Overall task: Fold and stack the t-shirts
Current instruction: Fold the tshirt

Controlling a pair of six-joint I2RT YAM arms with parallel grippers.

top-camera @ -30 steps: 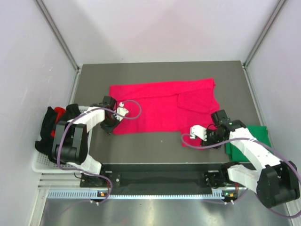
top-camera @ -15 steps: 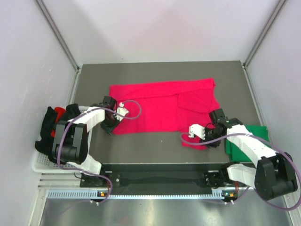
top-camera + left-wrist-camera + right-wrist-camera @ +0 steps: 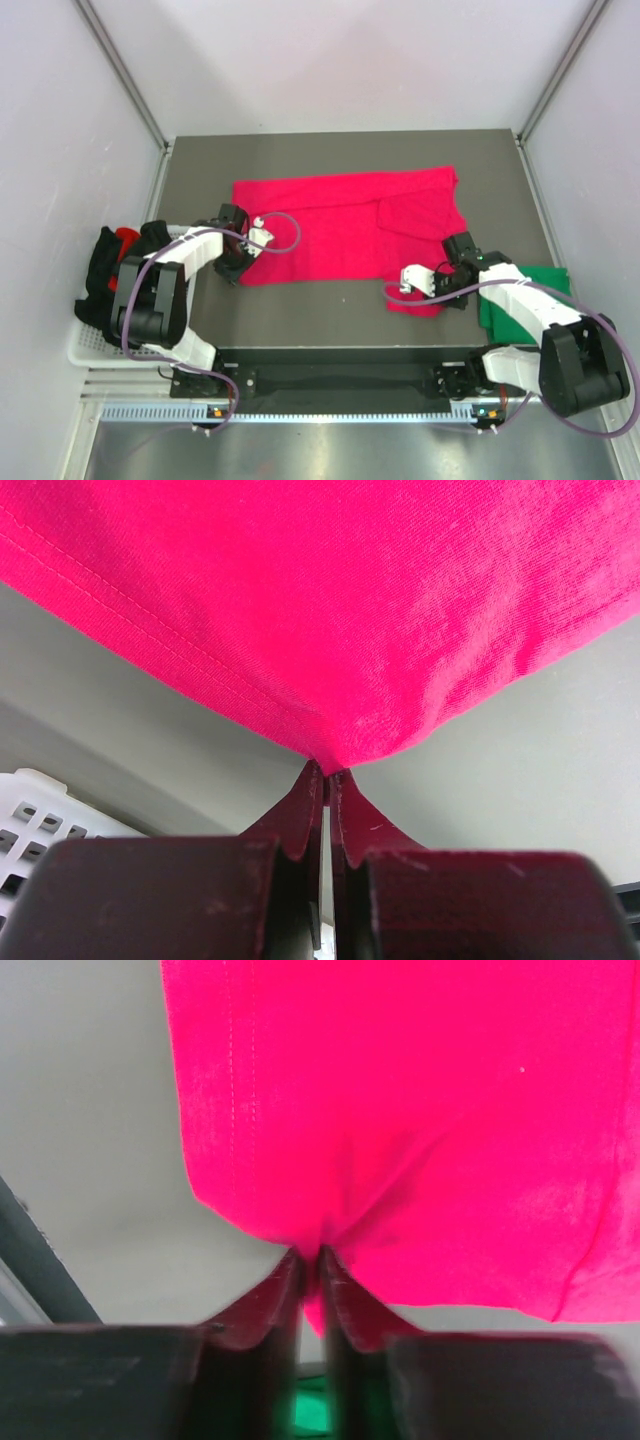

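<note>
Left hand [image 3: 325, 780] and right hand [image 3: 310, 1260] both clamped on near corners of the crimson t-shirt [image 3: 340, 220] (spread ahead of them on the counter [image 3: 300, 315]); best lift evenly, hem taut.

The left arm [image 3: 185, 255] and the right arm [image 3: 530, 305] are wearing smooth white shells over their links, with bulky black housings bulging at the joints. A thin purple-grey left cable [image 3: 288, 232] is looping out by one wrist, and a matching right cable [image 3: 398, 291] is curling by the other. A small white block [image 3: 258, 237] is capping each wrist. The left claw [image 3: 326, 776] is showing two dark matte fingers [image 3: 300, 820] tapering to thin tips, faintly scuffed. The right claw [image 3: 308, 1256] is showing the same dark, wedge-shaped pair.
</note>
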